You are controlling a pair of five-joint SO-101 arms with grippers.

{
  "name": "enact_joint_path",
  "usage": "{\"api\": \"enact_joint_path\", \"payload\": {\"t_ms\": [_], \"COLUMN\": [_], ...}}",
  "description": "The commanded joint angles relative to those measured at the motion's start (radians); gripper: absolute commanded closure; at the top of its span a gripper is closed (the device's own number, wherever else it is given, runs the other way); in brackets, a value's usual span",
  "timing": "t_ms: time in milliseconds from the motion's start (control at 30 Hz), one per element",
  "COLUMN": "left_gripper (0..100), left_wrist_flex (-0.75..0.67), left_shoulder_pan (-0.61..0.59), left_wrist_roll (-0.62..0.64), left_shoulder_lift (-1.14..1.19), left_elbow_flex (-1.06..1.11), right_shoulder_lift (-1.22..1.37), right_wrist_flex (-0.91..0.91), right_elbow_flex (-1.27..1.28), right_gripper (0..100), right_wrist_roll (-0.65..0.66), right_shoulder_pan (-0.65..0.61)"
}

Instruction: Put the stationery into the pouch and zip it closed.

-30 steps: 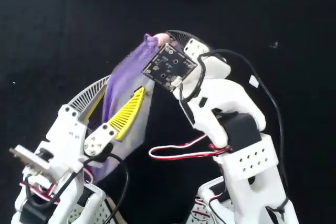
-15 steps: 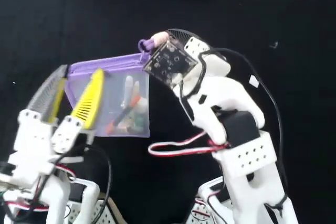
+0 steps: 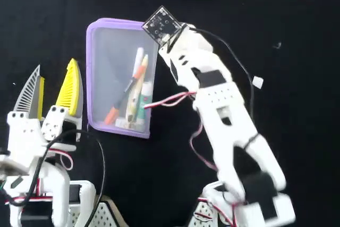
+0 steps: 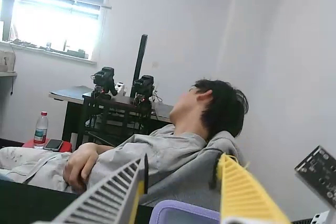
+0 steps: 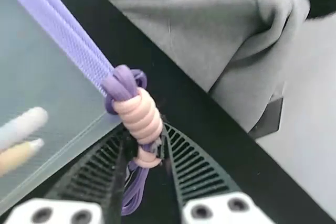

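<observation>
- High view: a see-through pouch with a purple border hangs from the right claw above a black table, left of centre.
- Inside the pouch sit the pens: a white one, an orange one and a pale stick with a green band, lying close together along the side nearest the right arm.
- The left claw hovers just beside the pouch on its outer side, not touching it. Its grey finger and yellow finger are spread apart with bare table between them.
- The right arm stretches from the near edge to the pouch's far corner. A small black circuit board on its wrist covers the claw beneath, so its fingers cannot be seen from here.
- A red and white cable loops from that arm toward the pouch's edge.
- Left wrist view: the left claw points up and away from the table, a grey ribbed finger on one side and a yellow finger on the other, well apart, holding nothing.
- A curved purple edge of the pouch shows low down between them.
- Right wrist view: the right claw has its two black ribbed fingers pressed together on the zip pull, a pink-wrapped cord ending in a purple loop.
- The purple zip runs along the pouch's edge up to that pull.
- Two pale pen tips show through the clear wall.
</observation>
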Motion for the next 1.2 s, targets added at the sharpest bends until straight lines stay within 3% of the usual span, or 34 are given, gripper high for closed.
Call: {"api": "enact_joint_path", "payload": {"t_ms": [0,267,500,700,1033,1167], "left_gripper": [78,78,78,78,78,87], "left_wrist_flex": [-0.021,-0.021,-0.023,-0.032,-0.224,-0.222], "left_shoulder_pan": [-0.004,-0.001,-0.001,-0.001,-0.001,-0.001], "left_wrist_roll": [0.009,0.011,0.011,0.011,0.011,0.006], "left_shoulder_lift": [0.000,0.002,0.002,0.002,0.002,0.002], "left_elbow_flex": [0.019,0.050,0.047,0.045,0.010,-0.059], "right_shoulder_lift": [0.105,0.237,0.211,0.038,-0.440,-0.634], "right_wrist_flex": [-0.104,-0.152,-0.147,-0.092,0.058,0.109], "right_elbow_flex": [-0.015,-0.015,-0.013,-0.015,-0.050,-0.045], "right_gripper": [98.3,97.6,76.8,72.1,72.3,72.3], "right_wrist_roll": [-0.006,-0.008,0.000,-0.002,0.000,0.002], "right_shoulder_pan": [0.029,0.061,0.054,0.055,0.063,0.066]}}
